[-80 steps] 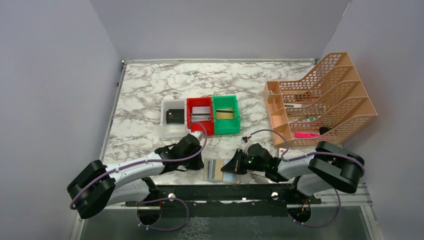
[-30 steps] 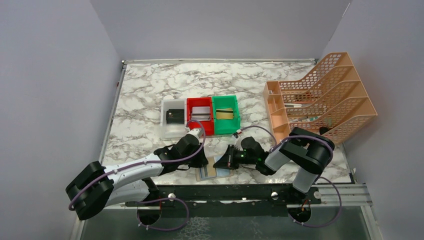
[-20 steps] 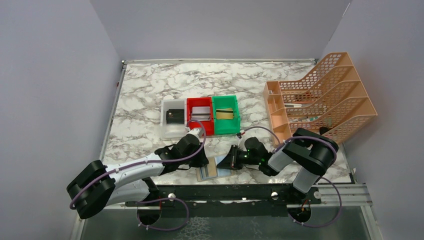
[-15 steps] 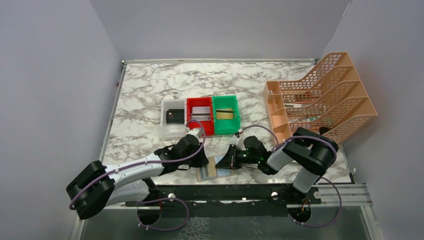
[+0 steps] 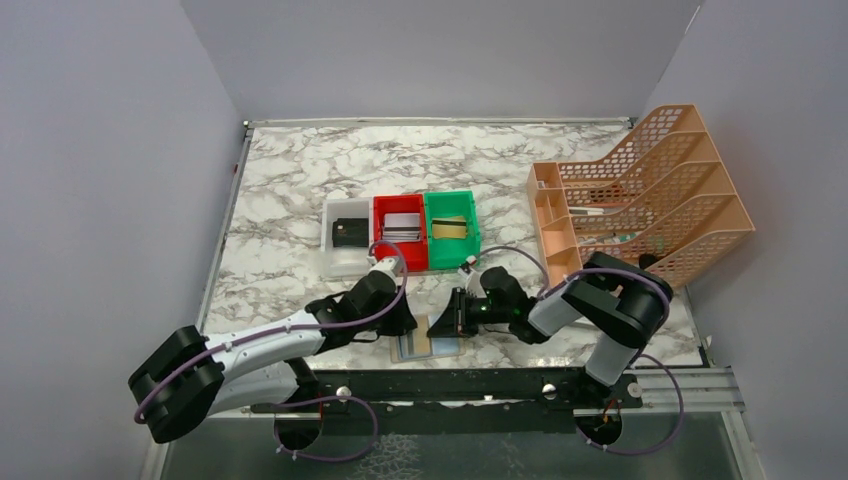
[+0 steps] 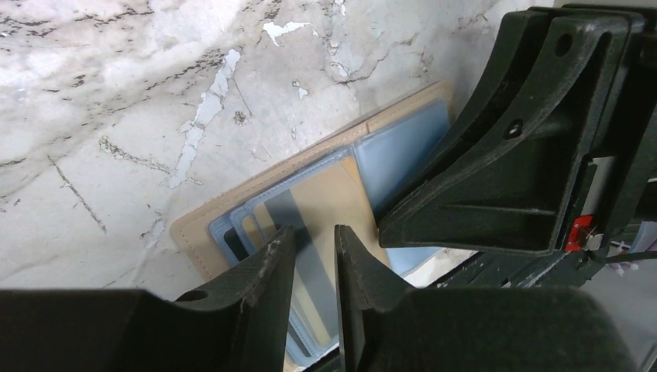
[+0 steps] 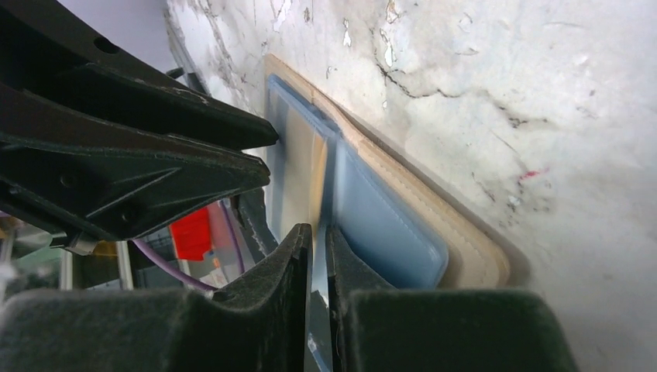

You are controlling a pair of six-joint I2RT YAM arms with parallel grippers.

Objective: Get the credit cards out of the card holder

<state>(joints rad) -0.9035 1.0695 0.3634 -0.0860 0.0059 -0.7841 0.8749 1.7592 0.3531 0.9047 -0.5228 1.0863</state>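
R end effector point(image 7: 318, 231) narrow, can't tell if gripping; credit card point(image 7: 317, 174) just ahead, long side pointing straight into its gap.

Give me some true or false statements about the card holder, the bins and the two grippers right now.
The card holder lies open on the table. True.
The red bin is empty. False: cards lie in it.
The left gripper and right gripper sit at opposite sides of the card holder. True.
The peach organizer stands on the table's left side. False: it stands on the right.
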